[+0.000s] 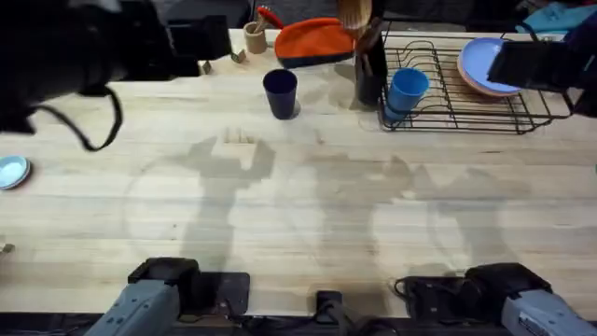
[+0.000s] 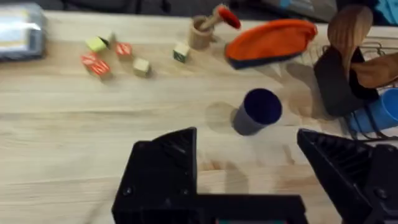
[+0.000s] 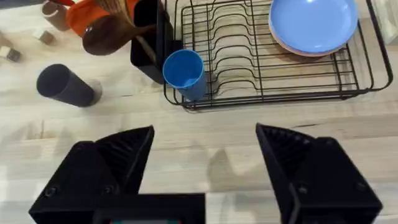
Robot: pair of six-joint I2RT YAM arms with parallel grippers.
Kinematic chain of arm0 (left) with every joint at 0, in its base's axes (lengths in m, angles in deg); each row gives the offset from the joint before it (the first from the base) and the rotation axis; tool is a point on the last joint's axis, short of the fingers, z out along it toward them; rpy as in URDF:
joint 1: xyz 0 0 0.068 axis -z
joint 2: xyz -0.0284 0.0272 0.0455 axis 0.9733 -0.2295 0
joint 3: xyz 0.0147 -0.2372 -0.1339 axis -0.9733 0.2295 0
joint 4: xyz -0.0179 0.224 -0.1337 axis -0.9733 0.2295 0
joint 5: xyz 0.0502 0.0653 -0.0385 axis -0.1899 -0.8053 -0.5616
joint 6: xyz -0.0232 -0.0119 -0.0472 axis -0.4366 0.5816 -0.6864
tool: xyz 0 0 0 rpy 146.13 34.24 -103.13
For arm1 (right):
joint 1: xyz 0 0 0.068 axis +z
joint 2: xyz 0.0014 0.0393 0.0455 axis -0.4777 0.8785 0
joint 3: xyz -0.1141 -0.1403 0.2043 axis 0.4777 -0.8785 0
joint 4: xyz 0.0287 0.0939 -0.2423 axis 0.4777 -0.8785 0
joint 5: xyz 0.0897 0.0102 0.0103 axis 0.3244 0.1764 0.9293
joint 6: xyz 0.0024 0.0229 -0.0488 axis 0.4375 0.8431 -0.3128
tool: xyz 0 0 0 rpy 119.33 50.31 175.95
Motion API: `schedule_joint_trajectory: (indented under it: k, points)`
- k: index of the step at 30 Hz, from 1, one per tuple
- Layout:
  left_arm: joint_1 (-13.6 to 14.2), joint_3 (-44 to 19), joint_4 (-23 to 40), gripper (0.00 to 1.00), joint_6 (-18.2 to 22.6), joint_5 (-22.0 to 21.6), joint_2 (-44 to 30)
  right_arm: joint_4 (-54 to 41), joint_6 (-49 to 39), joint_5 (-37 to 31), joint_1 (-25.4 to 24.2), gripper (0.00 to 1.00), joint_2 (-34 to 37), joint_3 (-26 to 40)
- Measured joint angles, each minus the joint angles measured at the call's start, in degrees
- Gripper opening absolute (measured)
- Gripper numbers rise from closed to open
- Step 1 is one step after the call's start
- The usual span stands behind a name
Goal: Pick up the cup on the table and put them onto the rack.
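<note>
Bare bench (image 1: 298, 215) lies open before the rack (image 1: 485, 112); a blue cup (image 1: 407, 91) and a black utensil holder (image 1: 370, 70) crowd its left end.

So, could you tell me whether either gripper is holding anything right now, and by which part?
Nothing is held. The left gripper and right gripper are both open and empty; the dark cup stands alone on the table.

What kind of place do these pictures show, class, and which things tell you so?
Probably a robot test bench staged as a kitchen counter: a wire dish rack holding plates, cups on a wooden table, toy blocks.
</note>
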Motion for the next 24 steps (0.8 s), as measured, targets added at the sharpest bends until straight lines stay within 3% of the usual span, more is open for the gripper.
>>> schedule_joint_trajectory:
  k: [8,18,24]
  points:
    - [0.8,0.0,-4.8,0.995,-4.3,3.6,-10.0,0.0,0.0,0.0,0.0,0.998,0.0,0.0]
    - [6.9,0.0,-11.9,0.995,-5.3,2.4,-20.2,0.0,0.0,0.0,0.0,0.998,0.0,0.0]
    - [9.1,0.0,-16.3,0.995,-5.4,1.3,-26.7,0.0,0.0,0.0,0.0,0.997,0.0,0.0]
